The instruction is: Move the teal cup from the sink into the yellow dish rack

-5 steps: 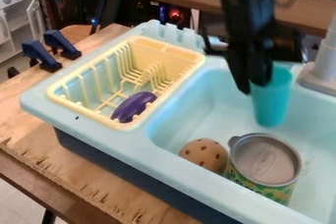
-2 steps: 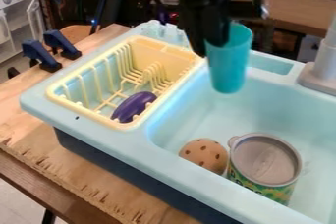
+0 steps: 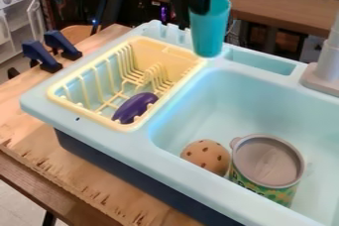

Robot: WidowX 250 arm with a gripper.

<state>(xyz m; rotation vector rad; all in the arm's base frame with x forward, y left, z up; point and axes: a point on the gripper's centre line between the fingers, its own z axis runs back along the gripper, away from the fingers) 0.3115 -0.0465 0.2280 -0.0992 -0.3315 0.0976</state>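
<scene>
My black gripper (image 3: 192, 14) hangs at the top of the view, shut on the left side of the rim of a teal cup (image 3: 210, 29). The cup is upright, raised near the back right corner of the yellow dish rack (image 3: 126, 127). In the rack lies a purple eggplant-like toy (image 3: 136, 107). Down in the light blue sink (image 3: 218, 84), a brown spotted ball-like thing (image 3: 206, 156) rests beside a can with a grey lid (image 3: 268, 163).
The grey faucet (image 3: 324, 71) stands at the sink's right back edge. Two dark blue clamps (image 3: 49, 51) grip the wooden table (image 3: 33, 106) at the left. A white toy stove (image 3: 17, 2) is at the upper left.
The gripper has moved left and up in the view, carrying the cup from over the sink basin to near the rack's back corner. The rack, ball and can have stayed put.
</scene>
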